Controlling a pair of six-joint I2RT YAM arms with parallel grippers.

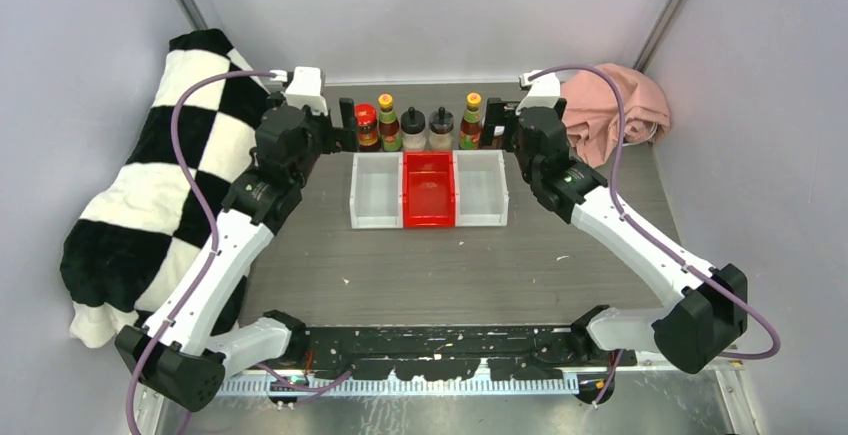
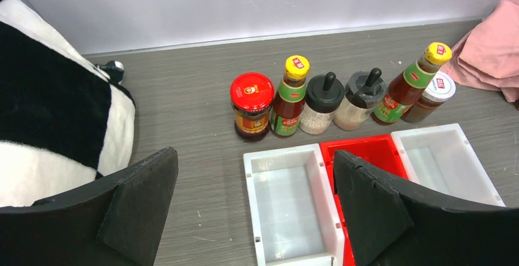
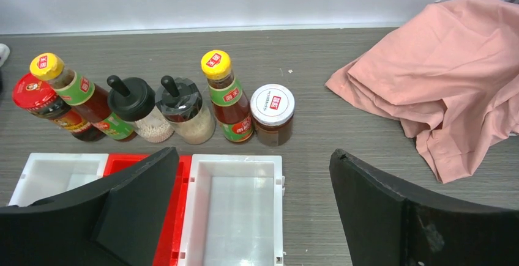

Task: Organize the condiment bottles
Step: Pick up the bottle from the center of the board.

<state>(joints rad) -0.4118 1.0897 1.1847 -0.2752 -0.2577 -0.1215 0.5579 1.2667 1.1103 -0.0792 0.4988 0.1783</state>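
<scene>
"Where are the condiment bottles (image 1: 413, 130)?"

"I see them in a row on the surface (image 1: 450, 275), at 12 o'clock from the red bin (image 1: 430, 221) and white bins (image 1: 376, 222), outside them. My left jaws and right jaws are wide open, holding nothing."

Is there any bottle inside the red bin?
No, the red bin holds nothing; the bottles stand in a row behind it.

No wording is legible: the right sauce bottle (image 3: 229, 101) and left sauce bottle (image 3: 79, 88) carry small red logos with pale characters on yellow caps and green neck bands, the white-lidded jar (image 3: 272, 106) a red mark ringed by tiny print, the red-lidded jar (image 2: 251, 95) a gold emblem, all too small to read.
</scene>
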